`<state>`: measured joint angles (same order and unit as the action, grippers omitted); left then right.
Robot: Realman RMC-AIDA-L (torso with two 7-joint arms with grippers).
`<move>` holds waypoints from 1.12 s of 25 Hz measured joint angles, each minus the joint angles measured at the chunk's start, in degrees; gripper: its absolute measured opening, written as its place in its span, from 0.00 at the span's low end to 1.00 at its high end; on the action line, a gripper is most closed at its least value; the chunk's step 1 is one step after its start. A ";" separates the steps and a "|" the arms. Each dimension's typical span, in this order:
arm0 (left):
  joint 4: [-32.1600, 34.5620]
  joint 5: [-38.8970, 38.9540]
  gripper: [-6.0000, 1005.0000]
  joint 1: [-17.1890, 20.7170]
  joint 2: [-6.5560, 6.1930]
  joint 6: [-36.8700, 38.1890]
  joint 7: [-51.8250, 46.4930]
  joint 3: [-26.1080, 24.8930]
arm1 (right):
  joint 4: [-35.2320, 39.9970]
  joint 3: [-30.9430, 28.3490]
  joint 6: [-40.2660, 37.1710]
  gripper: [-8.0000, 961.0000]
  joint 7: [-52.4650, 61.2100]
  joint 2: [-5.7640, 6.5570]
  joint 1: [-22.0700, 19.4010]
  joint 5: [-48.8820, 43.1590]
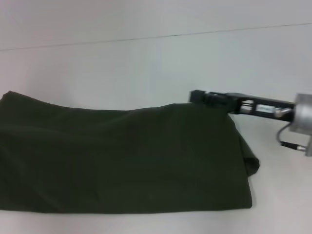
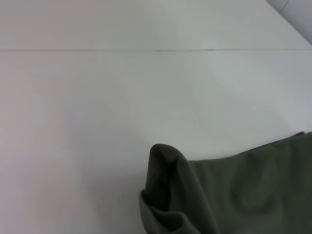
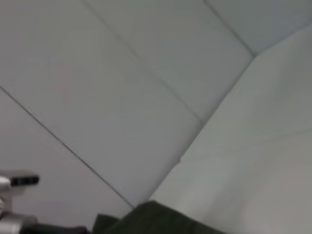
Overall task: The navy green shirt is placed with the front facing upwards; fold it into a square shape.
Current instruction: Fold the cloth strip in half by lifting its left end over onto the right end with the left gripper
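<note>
Head view: navy green shirt (image 1: 122, 161) lies on the table (image 1: 146, 63) as a wide folded band, plain side up, not yet square. Right gripper (image 1: 197, 96) at its far right corner; finger state indeterminate.

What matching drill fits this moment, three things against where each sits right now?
Things:
1. navy green shirt
2. right gripper
3. white table
4. left gripper

Places or states:
A. seen in no view
B. lying folded, plain side up
C. at the shirt's far right corner
D. bare beyond the cloth, crossed by a thin seam

Pairs: 1-B, 2-C, 3-D, 4-A
</note>
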<state>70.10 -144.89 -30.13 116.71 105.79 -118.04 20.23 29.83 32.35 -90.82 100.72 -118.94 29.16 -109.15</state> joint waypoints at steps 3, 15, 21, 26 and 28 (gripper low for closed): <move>0.53 0.94 0.04 -0.13 -0.09 1.31 -0.08 -0.48 | -2.10 3.26 3.54 0.37 -1.10 -0.72 2.37 0.14; 3.28 3.13 0.04 -0.16 -0.68 4.91 -0.84 -1.67 | -17.36 9.58 16.74 0.08 -9.01 -1.53 15.11 0.49; 3.33 2.98 0.04 -0.20 -0.78 4.99 -0.87 -1.74 | -24.40 11.11 22.99 0.06 -13.98 -1.97 21.71 0.47; 2.66 2.76 0.04 -0.05 -0.70 4.55 -0.80 -1.36 | -28.33 11.21 27.29 0.06 -17.30 -2.41 26.36 0.11; 2.47 2.74 0.04 -0.02 -0.54 4.47 -0.81 -0.98 | -29.28 11.22 28.29 0.06 -18.73 -2.56 27.67 0.09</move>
<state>72.58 -142.16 -30.16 116.16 110.26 -118.85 19.25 0.55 43.57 -62.53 81.98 -121.50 56.83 -109.06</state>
